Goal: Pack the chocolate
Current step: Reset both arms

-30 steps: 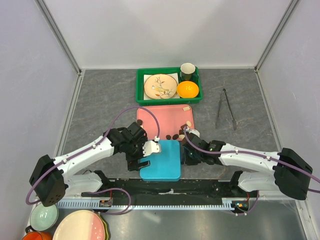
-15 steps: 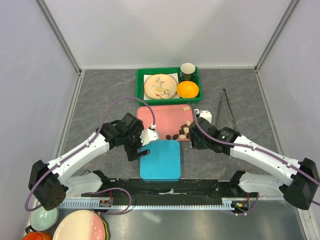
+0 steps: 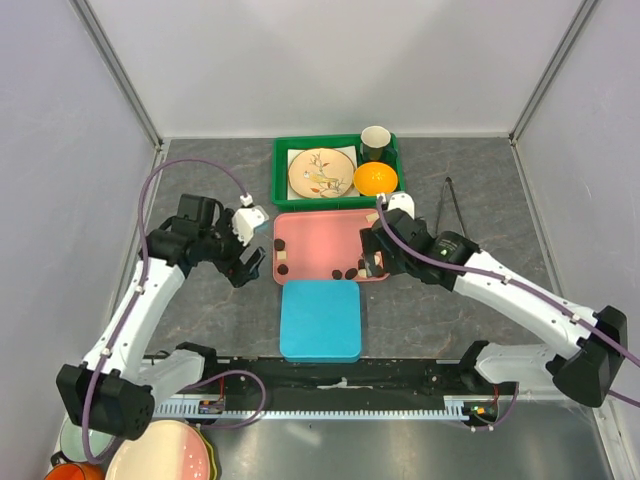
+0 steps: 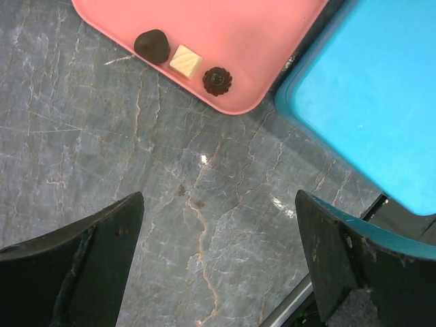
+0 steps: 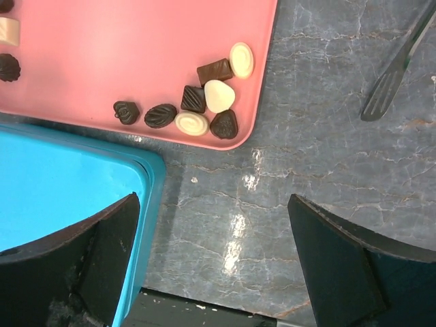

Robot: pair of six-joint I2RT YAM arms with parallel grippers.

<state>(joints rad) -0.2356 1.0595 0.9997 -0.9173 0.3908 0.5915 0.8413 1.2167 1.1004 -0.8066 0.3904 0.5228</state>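
Hovering wide open, empty: L gripper (image 4: 218, 231) just off pink tray (image 4: 225, 41) corner; R gripper (image 5: 212, 231) likewise, near choc pieces (image 5: 204, 102) on it.

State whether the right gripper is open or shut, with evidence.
Open. The right gripper shows its jaws wide apart, with nothing held between them.

Loose chocolates (image 5: 218, 95) on pink tray (image 5: 136, 48)

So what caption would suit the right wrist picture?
Open right gripper near a cluster of chocolates in a corner of the pink tray, blue box beside it, tongs further off.
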